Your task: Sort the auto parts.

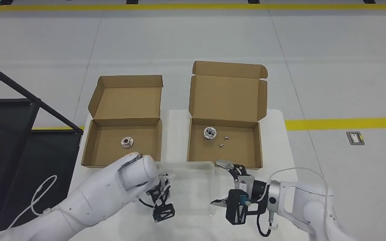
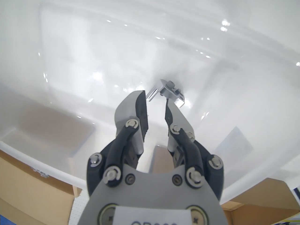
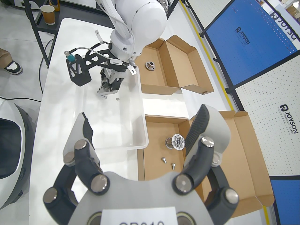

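Observation:
A small metal bracket (image 2: 169,92) lies on the floor of the clear tray (image 1: 211,164) at the table's front. My left gripper (image 2: 155,99) points down into the tray, its fingers a narrow gap apart, tips right at the bracket; the right wrist view shows the left gripper (image 3: 106,92) low in the tray (image 3: 143,118). My right gripper (image 3: 143,113) hangs wide open and empty beside the tray, near the right box (image 1: 256,144). That box holds a round hub (image 1: 208,132) and two small screws (image 1: 224,142). The left box (image 1: 90,150) holds a flange (image 1: 125,142).
Both cardboard boxes stand open behind the tray with their lids up. A tiny loose piece (image 3: 117,99) lies in the tray by the left gripper. A black rack (image 1: 24,138) stands left of the table, with a paper cup (image 3: 49,13) on its shelf.

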You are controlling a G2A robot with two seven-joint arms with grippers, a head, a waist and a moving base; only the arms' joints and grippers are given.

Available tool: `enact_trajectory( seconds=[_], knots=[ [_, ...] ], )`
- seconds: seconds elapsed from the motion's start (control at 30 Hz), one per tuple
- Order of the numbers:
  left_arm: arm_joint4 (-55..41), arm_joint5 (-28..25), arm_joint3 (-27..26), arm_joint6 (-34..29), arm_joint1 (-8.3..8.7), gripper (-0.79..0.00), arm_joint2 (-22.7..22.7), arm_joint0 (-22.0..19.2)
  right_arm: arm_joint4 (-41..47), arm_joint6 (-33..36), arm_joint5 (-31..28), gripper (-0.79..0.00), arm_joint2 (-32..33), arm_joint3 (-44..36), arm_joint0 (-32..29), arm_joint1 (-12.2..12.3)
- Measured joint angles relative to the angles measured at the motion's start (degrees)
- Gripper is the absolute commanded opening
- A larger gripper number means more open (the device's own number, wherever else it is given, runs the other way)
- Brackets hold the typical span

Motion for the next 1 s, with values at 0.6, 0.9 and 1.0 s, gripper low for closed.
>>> enact_trajectory(
  seconds=[0.6, 0.9, 1.0],
  knots=[
    [-11.31, -5.55, -3.11, -6.14, 3.09, 0.000, -2.10, -0.72, 0.00, 0.00, 0.00, 0.000, 0.00, 0.00, 0.00, 0.00],
    [-14.75, -5.93, -1.74, -12.37, 2.11, 0.000, -3.10, 2.01, 0.00, 0.00, 0.00, 0.000, 0.00, 0.00, 0.00, 0.00],
    [-18.29, -5.87, 0.23, -16.16, 1.58, 0.000, -3.78, 2.79, 0.00, 0.00, 0.00, 0.000, 0.00, 0.00, 0.00, 0.00]
  ],
)
